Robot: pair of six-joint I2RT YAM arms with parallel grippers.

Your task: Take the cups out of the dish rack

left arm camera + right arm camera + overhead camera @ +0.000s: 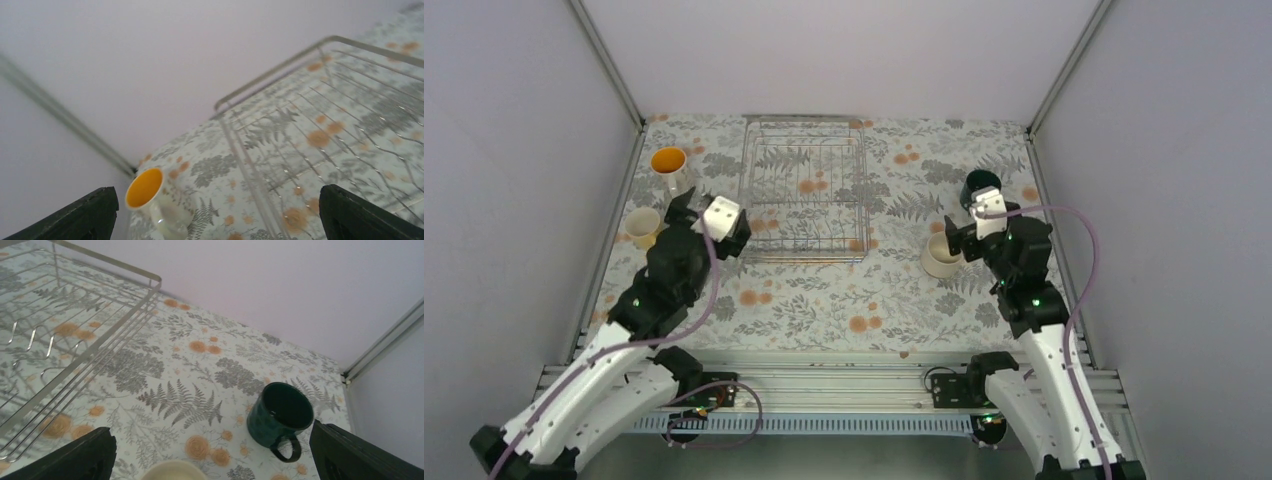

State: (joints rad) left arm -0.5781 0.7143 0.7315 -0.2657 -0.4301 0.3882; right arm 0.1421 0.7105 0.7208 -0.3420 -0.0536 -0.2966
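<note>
Left cream cup: stands upright on the flowered table, just beside the left gripper on its left side, outside the rack.

Left gripper: fingers spread wide with nothing between them, held above the table and pointing toward the far wall.

Orange-lined cup: white outside, orange inside, upright on the table ahead of the left gripper, nearer its left finger and apart from it. It is left of the rack, near the far left corner.

Dish rack: silver wire, flat on the table ahead and to the right of the left gripper, and ahead and to the left of the right gripper. The leaf pattern shows through its wires.

Right cream cup: upright on the table, close under the right gripper and a little toward its left finger.

Right gripper: fingers wide apart, gripping nothing, above the table.

Green cup: dark, upright, ahead of the right gripper near its right finger, not touching, handle turned back toward the gripper.
</note>
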